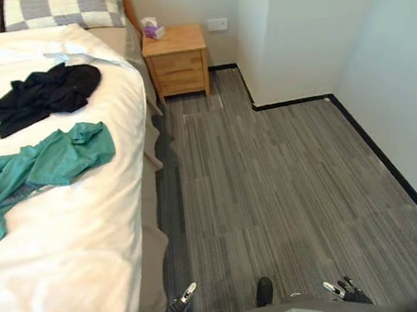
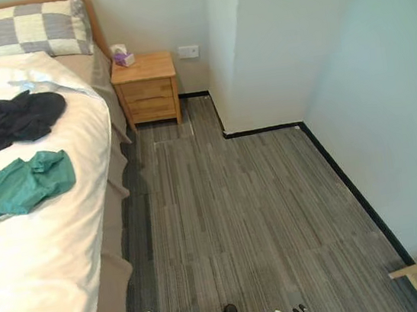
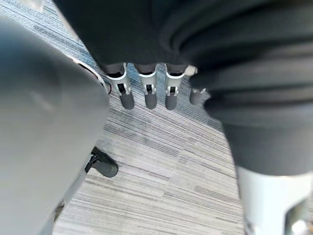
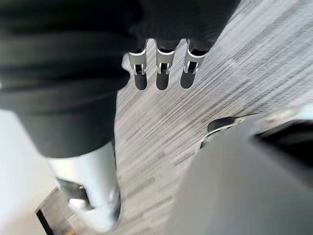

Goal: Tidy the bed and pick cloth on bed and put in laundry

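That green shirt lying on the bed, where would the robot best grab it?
Probably the bunched end of the green shirt nearest the floor-side edge of the bed, reached from that side and from above: its folds stand up enough to pinch, while the rest lies flatter, further in.

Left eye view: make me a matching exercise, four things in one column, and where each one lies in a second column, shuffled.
Things
1. black cloth
2. teal cloth
3. tissue box
4. checked pillow

Places
A. on the wooden nightstand
B. on the bed, nearer the robot
C. at the head of the bed
D. on the bed, nearer the pillow

Pairs: 1-D, 2-B, 3-A, 4-C
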